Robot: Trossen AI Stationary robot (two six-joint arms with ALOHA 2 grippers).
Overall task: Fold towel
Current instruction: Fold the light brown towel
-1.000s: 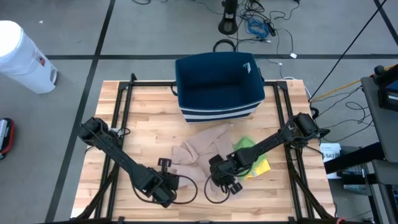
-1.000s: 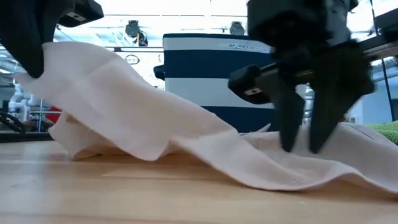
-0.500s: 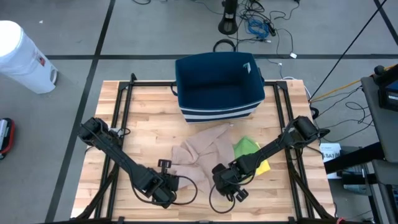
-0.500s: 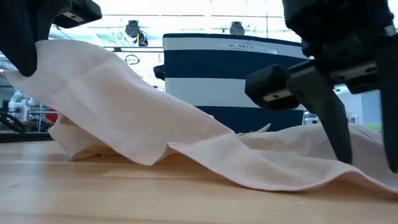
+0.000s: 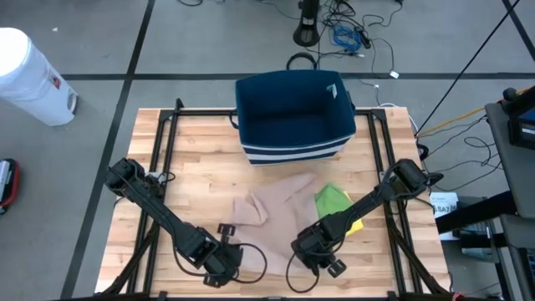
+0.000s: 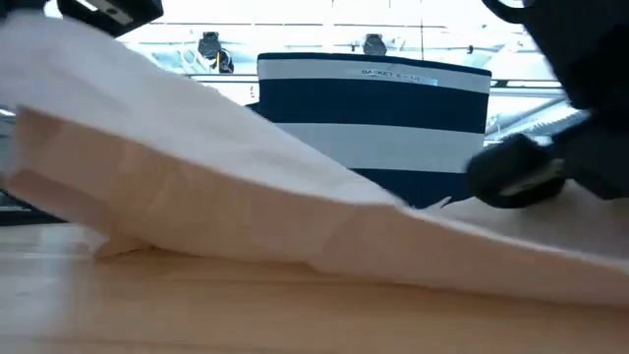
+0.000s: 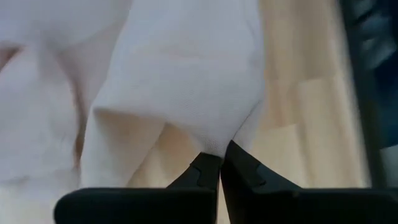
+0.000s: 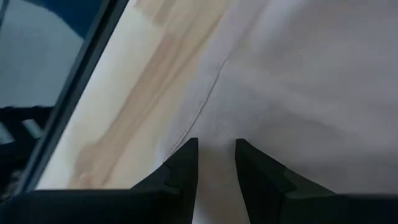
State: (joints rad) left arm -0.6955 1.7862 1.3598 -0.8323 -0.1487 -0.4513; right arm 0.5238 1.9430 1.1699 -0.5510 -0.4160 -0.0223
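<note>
Beige cloth is what you have in your left gripper right now: the towel (image 5: 272,216) lies crumpled on the wooden table (image 5: 192,150), in front of the blue striped basket (image 5: 292,113), with its near edge lifted toward you. Your left gripper (image 5: 219,259) sits at the near left of the table, and its wrist view shows the fingers (image 7: 208,171) pressed together on a pinch of towel fabric. Your right gripper (image 5: 322,251) is at the near centre-right; its fingers (image 8: 186,163) stand part open over the towel, not gripping it.

From the table-level camera the towel slopes up from the table to the left side, with the basket behind it.

As for progress, you're early. The towel is bunched, not flat, and no clean fold is visible — what looks done is only the pick-up of one point along the near edge. Spreading it out and making the folds all remain. A green cloth (image 5: 333,198) and something yellow (image 5: 353,224) lie just beside the towel on the right; mind them as you spread.
</note>
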